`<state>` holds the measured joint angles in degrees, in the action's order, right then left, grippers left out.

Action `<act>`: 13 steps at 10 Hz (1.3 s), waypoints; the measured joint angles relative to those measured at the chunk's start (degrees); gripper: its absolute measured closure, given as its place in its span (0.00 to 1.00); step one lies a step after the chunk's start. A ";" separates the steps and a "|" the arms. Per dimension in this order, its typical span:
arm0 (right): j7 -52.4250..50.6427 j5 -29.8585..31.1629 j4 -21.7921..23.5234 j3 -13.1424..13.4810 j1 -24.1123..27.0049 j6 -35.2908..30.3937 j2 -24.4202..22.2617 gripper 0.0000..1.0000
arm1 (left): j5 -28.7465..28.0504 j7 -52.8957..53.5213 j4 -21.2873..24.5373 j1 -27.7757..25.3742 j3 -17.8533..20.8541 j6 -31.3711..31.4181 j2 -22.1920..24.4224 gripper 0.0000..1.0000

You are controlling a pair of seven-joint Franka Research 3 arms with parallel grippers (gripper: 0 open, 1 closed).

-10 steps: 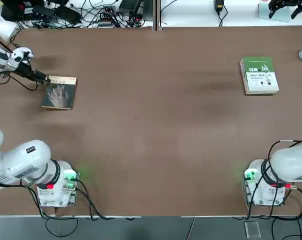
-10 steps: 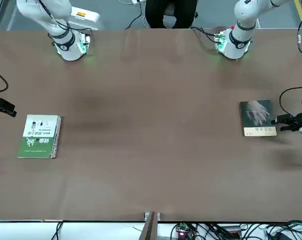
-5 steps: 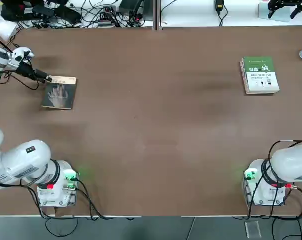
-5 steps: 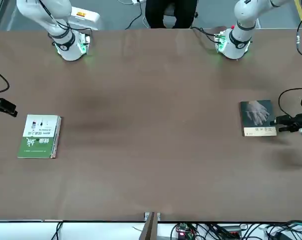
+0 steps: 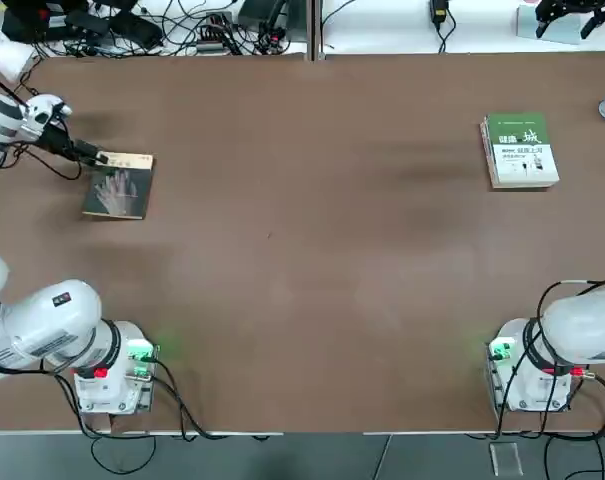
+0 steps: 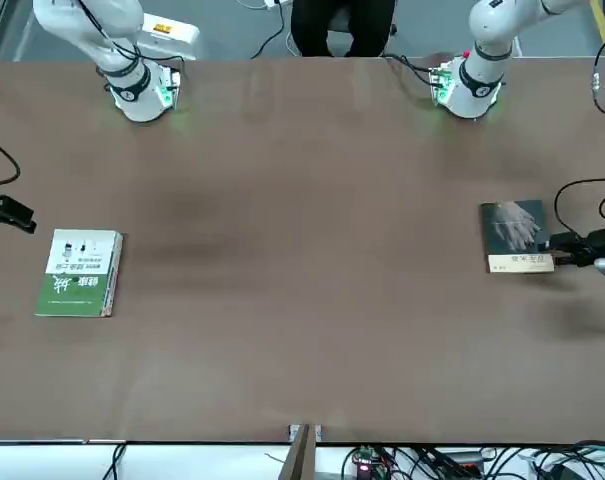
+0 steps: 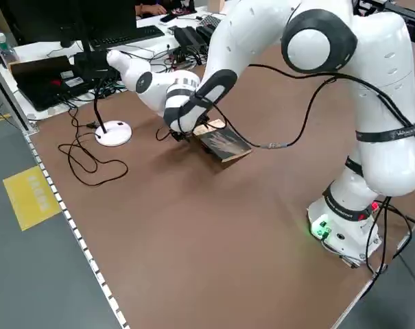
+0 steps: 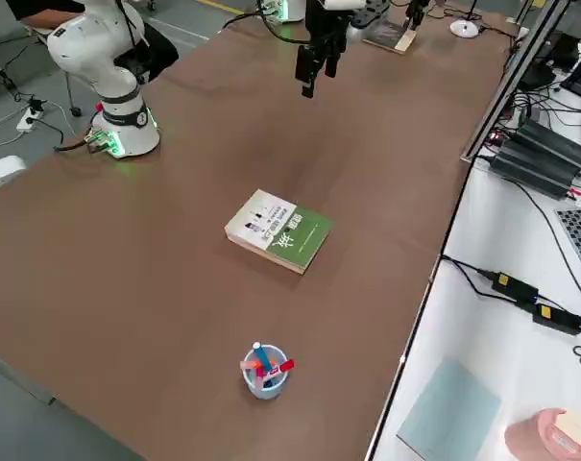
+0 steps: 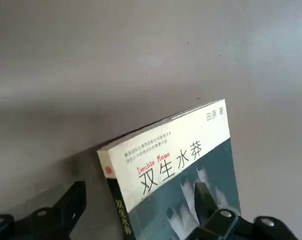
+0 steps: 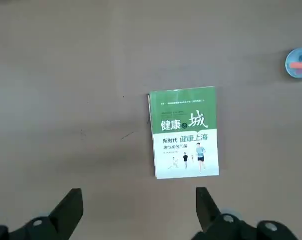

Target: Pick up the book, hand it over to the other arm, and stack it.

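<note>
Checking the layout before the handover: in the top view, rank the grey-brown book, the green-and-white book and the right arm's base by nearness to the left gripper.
1. grey-brown book, at the left gripper.
2. green-and-white book, far right.
3. right arm's base, near right corner.

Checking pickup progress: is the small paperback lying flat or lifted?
Lying flat: the paperback rests on the table, its edge by the open left hand.
</note>
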<state>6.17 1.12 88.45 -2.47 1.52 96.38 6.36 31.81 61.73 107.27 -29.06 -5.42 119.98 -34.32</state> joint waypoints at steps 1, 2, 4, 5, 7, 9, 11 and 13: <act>0.00 0.00 0.00 0.00 0.00 -0.07 0.00 0.00 | 0.48 0.34 -0.47 0.00 -0.08 -0.44 -0.46 0.05; 0.00 0.00 0.00 -0.01 0.00 -0.10 0.00 0.00 | 0.75 0.47 -0.86 0.00 -0.15 -0.75 -0.81 0.05; 0.00 0.00 0.00 -0.01 0.00 -0.12 0.01 0.00 | 0.84 0.54 -1.24 0.00 -0.24 -0.95 -1.07 0.07; 0.00 0.00 0.00 -0.01 0.00 -0.12 0.01 0.00 | 0.87 0.54 -1.31 0.00 -0.26 -0.99 -1.08 0.07; -0.01 0.00 0.00 -0.02 -0.01 -0.12 0.01 0.00 | 0.96 0.54 -1.40 0.00 -0.29 -1.05 -1.09 0.07; -0.01 0.00 0.00 -0.02 -0.01 -0.12 0.01 0.00 | 1.18 0.54 -1.44 0.00 -0.34 -1.19 -1.10 0.07; -0.01 0.00 0.00 -0.02 -0.01 -0.12 0.01 0.00 | 1.43 0.54 -1.45 0.00 -0.39 -1.28 -1.10 0.07; -0.01 0.00 0.00 -0.03 -0.01 -0.12 0.03 0.00 | 1.50 0.54 -1.45 0.00 -0.44 -1.46 -1.26 0.07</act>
<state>6.16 1.12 88.45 -2.50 1.51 96.27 6.39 33.32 62.27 105.82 -29.07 -5.86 118.51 -35.58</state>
